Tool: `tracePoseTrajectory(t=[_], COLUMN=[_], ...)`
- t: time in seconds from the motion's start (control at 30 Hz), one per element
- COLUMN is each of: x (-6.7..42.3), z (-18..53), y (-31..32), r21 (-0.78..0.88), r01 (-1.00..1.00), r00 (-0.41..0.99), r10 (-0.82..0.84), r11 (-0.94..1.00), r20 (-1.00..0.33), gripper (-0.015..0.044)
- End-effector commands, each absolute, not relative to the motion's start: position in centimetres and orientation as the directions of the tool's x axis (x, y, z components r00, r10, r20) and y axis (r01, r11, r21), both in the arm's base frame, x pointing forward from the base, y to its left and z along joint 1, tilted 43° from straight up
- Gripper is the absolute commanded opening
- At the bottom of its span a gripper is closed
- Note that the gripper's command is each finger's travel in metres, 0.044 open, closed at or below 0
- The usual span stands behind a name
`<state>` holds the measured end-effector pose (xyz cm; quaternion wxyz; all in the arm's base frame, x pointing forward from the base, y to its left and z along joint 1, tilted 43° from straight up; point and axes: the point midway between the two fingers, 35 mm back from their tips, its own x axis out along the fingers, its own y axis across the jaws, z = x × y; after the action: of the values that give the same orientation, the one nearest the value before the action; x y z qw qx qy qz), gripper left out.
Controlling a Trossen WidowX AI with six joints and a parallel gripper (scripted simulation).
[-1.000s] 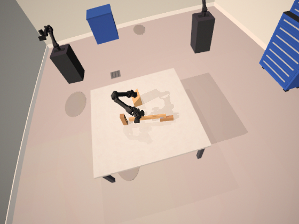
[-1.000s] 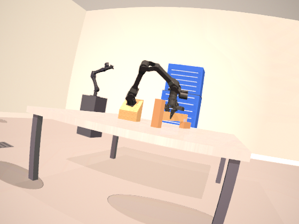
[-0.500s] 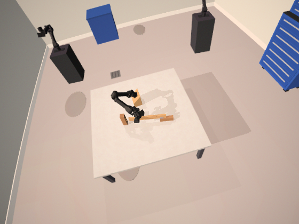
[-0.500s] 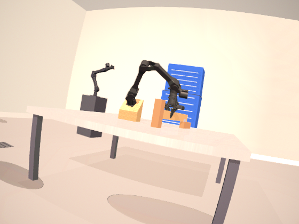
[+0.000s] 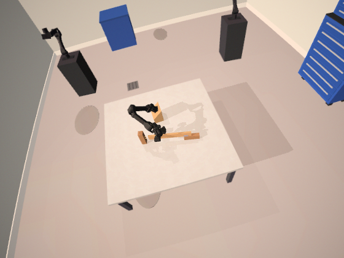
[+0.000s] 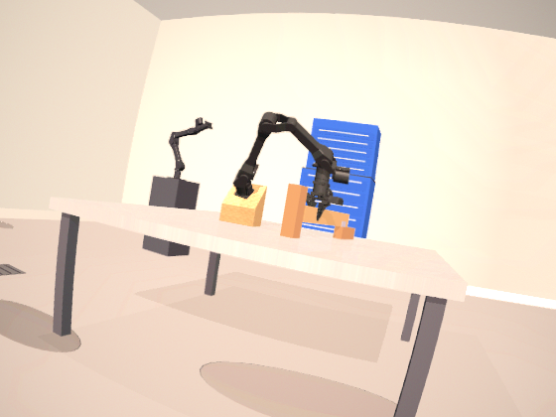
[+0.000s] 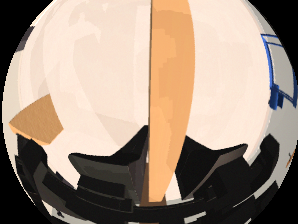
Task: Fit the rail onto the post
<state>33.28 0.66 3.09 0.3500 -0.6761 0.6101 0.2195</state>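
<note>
The long wooden rail (image 5: 176,135) (image 6: 335,217) (image 7: 172,75) is between the fingers of my gripper (image 5: 159,136) (image 6: 320,212) (image 7: 157,128), which is shut on it close to its near end. In the exterior view the near part is held above the table. The upright post (image 5: 141,137) (image 6: 294,210) stands just beyond the near end; the top view shows a small gap there, with dark pegs on the post's rail side. The far end lies over the low footboard block (image 5: 193,136) (image 6: 344,233), at the pale bracket (image 6: 344,223); how deep it sits is unclear. The end holes are hidden.
The arm's wooden base block (image 5: 157,117) (image 6: 240,214) (image 7: 37,121) stands on the table (image 5: 129,178) (image 6: 397,255), to the side of the rail. Two dark pedestals (image 5: 78,74) (image 5: 232,38) with other arms and blue cabinets (image 5: 118,31) (image 5: 327,58) stand away from the table.
</note>
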Motion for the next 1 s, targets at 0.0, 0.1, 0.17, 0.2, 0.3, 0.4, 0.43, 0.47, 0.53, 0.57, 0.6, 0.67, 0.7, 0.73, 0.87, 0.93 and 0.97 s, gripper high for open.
tracePoseTrajectory(t=[0.0,0.1,0.17,0.2,0.3,0.4,0.43,0.47,0.53,0.57,0.6,0.67,0.7,0.73,0.87,0.93,0.97], x=[33.31,33.27,33.25,33.24,33.22,33.2,33.19,33.19,33.17,33.17,33.16,33.16,33.16,33.16,33.17,33.17,33.17], z=[3.12,3.17,3.2,3.21,3.24,3.26,3.26,3.26,3.24,3.22,3.21,3.18,3.16,3.14,3.07,3.05,3.04], y=[0.88,0.92,0.95,0.97,1.0,1.01,1.02,1.02,1.0,0.99,0.98,0.95,0.93,0.92,0.86,0.84,0.83], r21=[-0.209,-0.209,-0.209,-0.209,-0.209,-0.209,-0.209,-0.209,-0.209,-0.209,-0.209,-0.209,-0.209,-0.209,-0.209,-0.209,-0.209], r01=[-0.978,-0.978,-0.978,-0.978,-0.978,-0.978,-0.978,-0.978,-0.978,-0.978,-0.978,-0.978,-0.978,-0.978,-0.978,-0.978,-0.978], r00=[0.166,0.166,0.166,0.166,0.166,0.166,0.166,0.166,0.166,0.166,0.166,0.166,0.166,0.166,0.166,0.166,0.166], r10=[-0.666,-0.666,-0.666,-0.666,-0.666,-0.666,-0.666,-0.666,-0.666,-0.666,-0.666,-0.666,-0.666,-0.666,-0.666,-0.666,-0.666], r11=[-0.016,-0.016,-0.016,-0.016,-0.016,-0.016,-0.016,-0.016,-0.016,-0.016,-0.016,-0.016,-0.016,-0.016,-0.016,-0.016,-0.016], r20=[-0.728,-0.728,-0.728,-0.728,-0.728,-0.728,-0.728,-0.728,-0.728,-0.728,-0.728,-0.728,-0.728,-0.728,-0.728,-0.728,-0.728], gripper=[0.0,0.0,0.0,0.0,0.0,0.0,0.0,0.0,0.0,0.0,0.0,0.0,0.0,0.0,0.0,0.0,0.0])
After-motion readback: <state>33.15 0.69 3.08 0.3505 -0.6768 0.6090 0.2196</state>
